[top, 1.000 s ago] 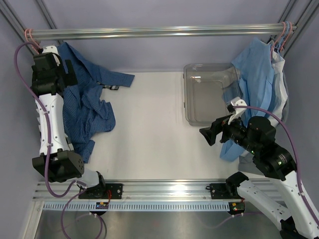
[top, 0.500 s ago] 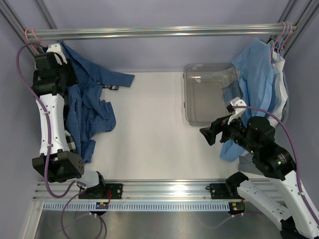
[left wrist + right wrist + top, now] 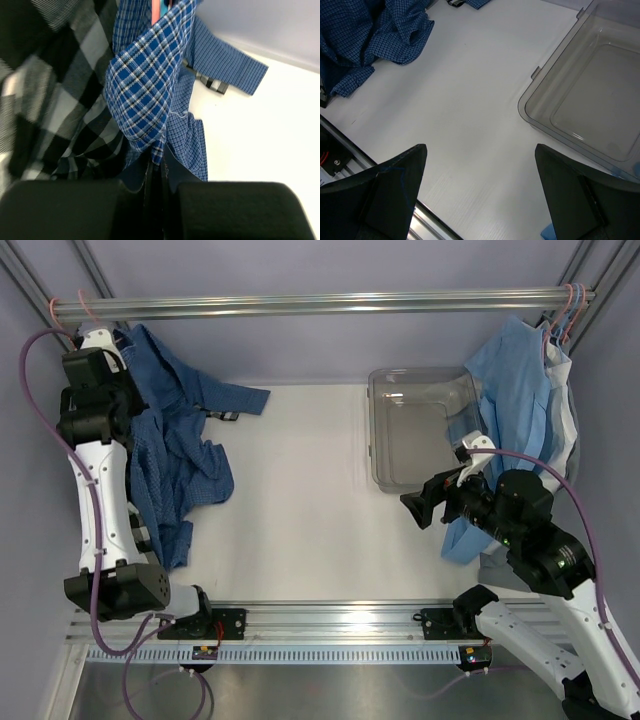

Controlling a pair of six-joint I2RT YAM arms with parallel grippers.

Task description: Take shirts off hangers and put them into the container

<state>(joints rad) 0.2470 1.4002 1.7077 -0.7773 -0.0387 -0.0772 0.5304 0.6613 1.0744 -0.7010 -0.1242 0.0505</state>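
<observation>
The dark blue shirt (image 3: 190,455), hanging at the left end of the rail (image 3: 330,305) and trailing onto the table (image 3: 310,500), is being pinched by the left gripper (image 3: 156,172) (jaws clamped on a fold); the right gripper (image 3: 480,150) is being held wide open beside the container (image 3: 378,430).

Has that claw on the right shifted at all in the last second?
No. The right gripper hangs open at the same spot, just short of the container's near edge in the top view.
</observation>
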